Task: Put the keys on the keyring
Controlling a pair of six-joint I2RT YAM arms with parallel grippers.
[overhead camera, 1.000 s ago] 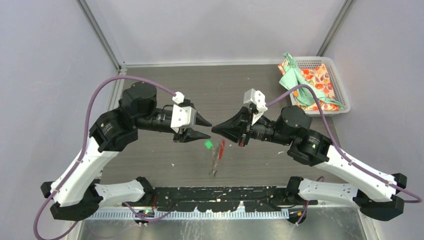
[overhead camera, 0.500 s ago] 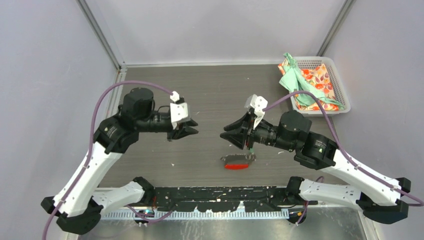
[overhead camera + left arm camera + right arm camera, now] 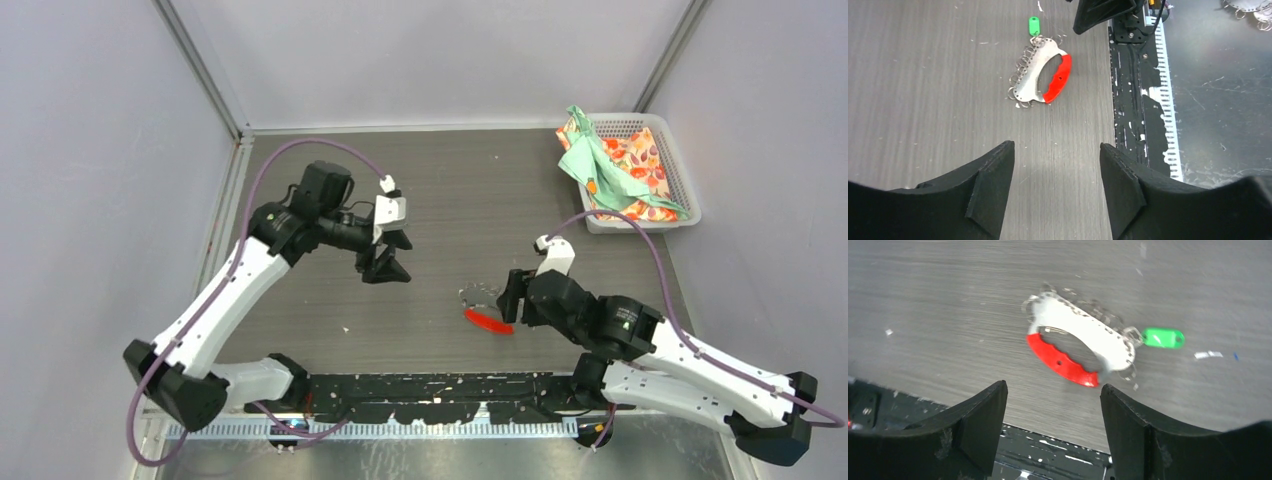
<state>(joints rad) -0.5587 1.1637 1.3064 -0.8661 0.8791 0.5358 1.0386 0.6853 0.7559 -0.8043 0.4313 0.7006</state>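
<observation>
The grey worktop (image 3: 440,180) now carries the keyring, which a second ago hung in the air between my two tools at the centre. The right arm has since pulled away from the left. The left arm (image 3: 235,285) has come down almost in place. The right arm (image 3: 640,345) has dropped low toward the near edge. The left tool (image 3: 1057,160) stands open and empty, well apart from the ring. The right tool (image 3: 1053,395) is also open with nothing between its fingers, and hovers just beside the ring. The keyring (image 3: 1083,337) lies flat near the front rail, to the right of centre, its red tab (image 3: 1060,362) toward the near edge. The green-tagged key (image 3: 1162,338) lies touching one end of the ring; it looks linked on, though I cannot be sure. I cannot find the black-tagged key in any view. My reading: the ring was let go, not set down, so I must pick it up again before threading anything more.
</observation>
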